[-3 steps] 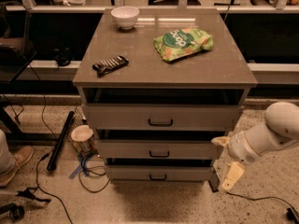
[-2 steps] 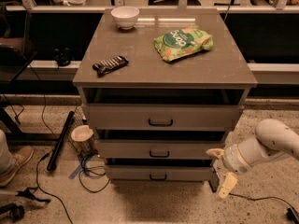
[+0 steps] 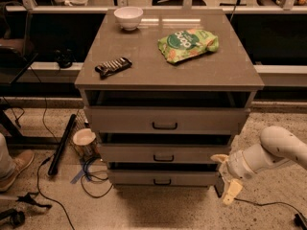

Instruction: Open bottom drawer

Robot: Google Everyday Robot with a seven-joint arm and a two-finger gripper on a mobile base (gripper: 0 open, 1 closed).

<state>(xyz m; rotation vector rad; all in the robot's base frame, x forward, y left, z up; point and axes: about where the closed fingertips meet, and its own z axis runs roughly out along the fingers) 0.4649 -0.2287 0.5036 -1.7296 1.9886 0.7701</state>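
The grey-beige cabinet has three drawer fronts. The bottom drawer (image 3: 163, 178) is the lowest and narrowest, with a small black bar handle (image 3: 162, 181), and its front stands flush and closed. My gripper (image 3: 225, 176) hangs at the cabinet's lower right corner, level with the bottom drawer and to the right of its front. Its pale fingers (image 3: 232, 191) are spread apart and hold nothing. The white arm (image 3: 273, 152) comes in from the right edge.
On the cabinet top (image 3: 144, 51) lie a white bowl (image 3: 128, 17), a green snack bag (image 3: 187, 44) and a dark bar (image 3: 113, 66). A paper cup (image 3: 84, 142), a black rod (image 3: 61, 145) and cables (image 3: 91, 174) lie on the floor at left.
The arm and gripper have moved left and down, closer to the cabinet's lower right corner. The drawers have not moved.
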